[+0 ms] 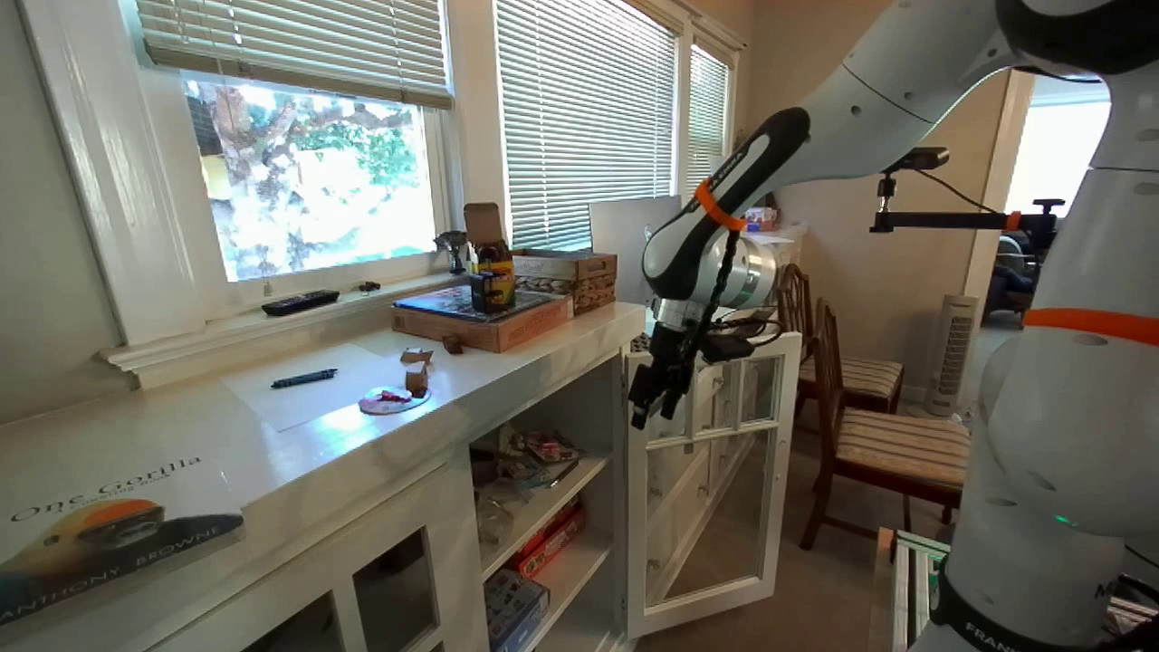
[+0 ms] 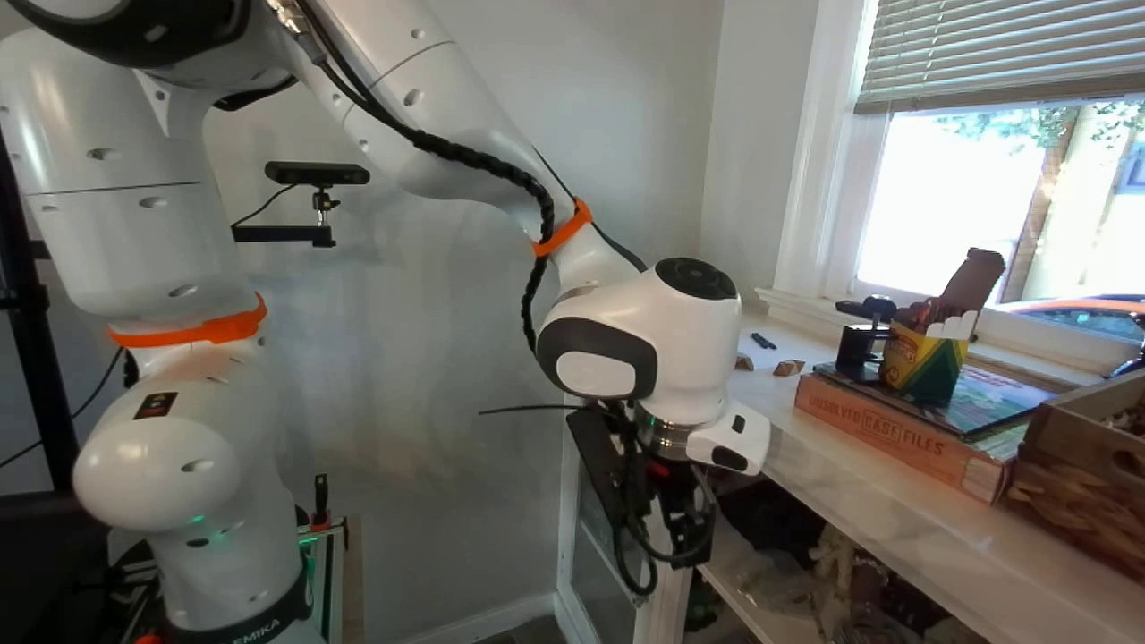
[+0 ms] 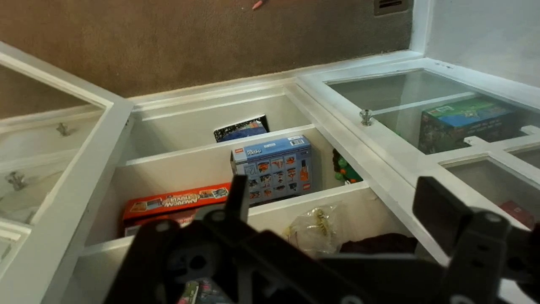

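Two black fingers (image 3: 237,196) of the pincer (image 1: 654,417) stand wide apart, hanging in front of the open cabinet (image 1: 593,407). Near it, and behind it in an exterior view, is the cabinet's glass-paned door (image 1: 724,432), standing open. Lower than the pincer, a shelf (image 3: 168,173) bears a blue LEGO box (image 3: 272,166) and, next to it, a red American Trivia box (image 3: 177,204). Closer to the pincer, the upper shelf (image 3: 363,211) holds a clear plastic bag (image 3: 310,232). Higher than the pincer's tips, the white countertop (image 1: 471,376) carries a black pen (image 1: 303,378) and a wooden crate (image 1: 552,264).
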`<move>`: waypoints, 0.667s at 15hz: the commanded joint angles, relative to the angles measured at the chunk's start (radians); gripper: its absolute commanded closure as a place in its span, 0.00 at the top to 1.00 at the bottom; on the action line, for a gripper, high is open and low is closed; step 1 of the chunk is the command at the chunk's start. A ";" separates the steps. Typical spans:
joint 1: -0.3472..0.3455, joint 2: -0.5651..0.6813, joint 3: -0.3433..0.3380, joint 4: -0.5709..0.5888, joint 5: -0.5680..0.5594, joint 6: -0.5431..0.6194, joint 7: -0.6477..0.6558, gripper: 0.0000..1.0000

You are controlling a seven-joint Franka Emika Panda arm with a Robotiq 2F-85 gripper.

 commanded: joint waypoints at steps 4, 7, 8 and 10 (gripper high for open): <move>0.056 0.172 0.047 -0.011 0.102 0.342 -0.328 1.00; 0.074 0.235 0.090 0.023 0.342 0.413 -0.454 1.00; 0.067 0.250 0.112 0.039 0.421 0.417 -0.479 1.00; 0.027 0.266 0.154 0.093 0.581 0.340 -0.535 1.00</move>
